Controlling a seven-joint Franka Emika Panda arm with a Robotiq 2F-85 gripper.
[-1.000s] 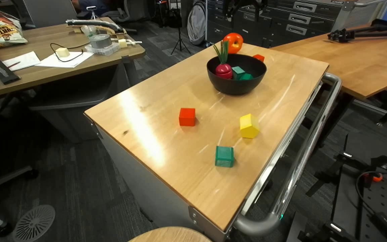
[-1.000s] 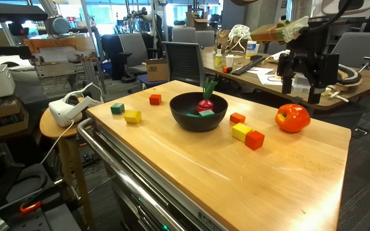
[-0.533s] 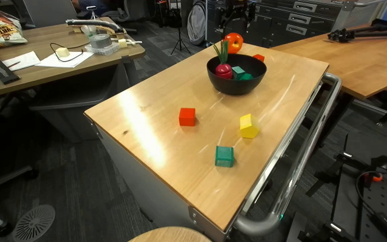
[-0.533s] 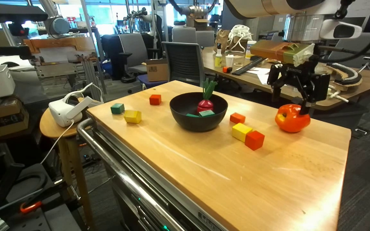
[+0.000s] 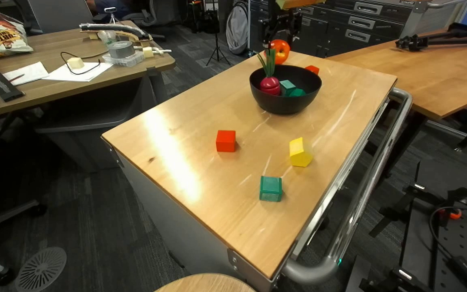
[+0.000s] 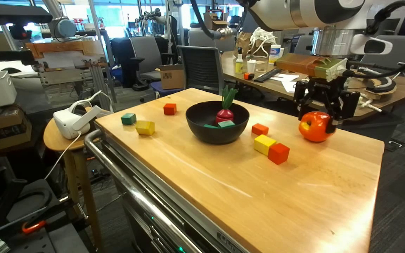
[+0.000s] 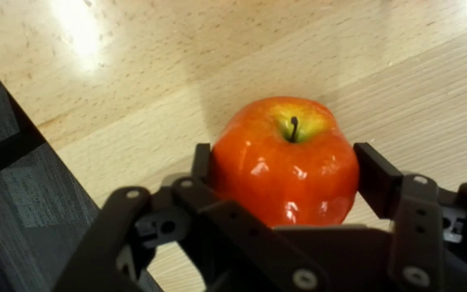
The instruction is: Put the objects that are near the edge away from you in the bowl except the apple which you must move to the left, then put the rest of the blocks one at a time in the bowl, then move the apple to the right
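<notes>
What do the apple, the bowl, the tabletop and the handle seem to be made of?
The apple may be plastic, glossy: crisp highlights over a smooth surface, but a real one is not excluded. The bowl could be plastic or coated metal, nearly matte: dark, with little shine. The tabletop looks like varnished wood: visible grain and glare. The handle seems polished metal: bright, mirror-like streaks.
</notes>
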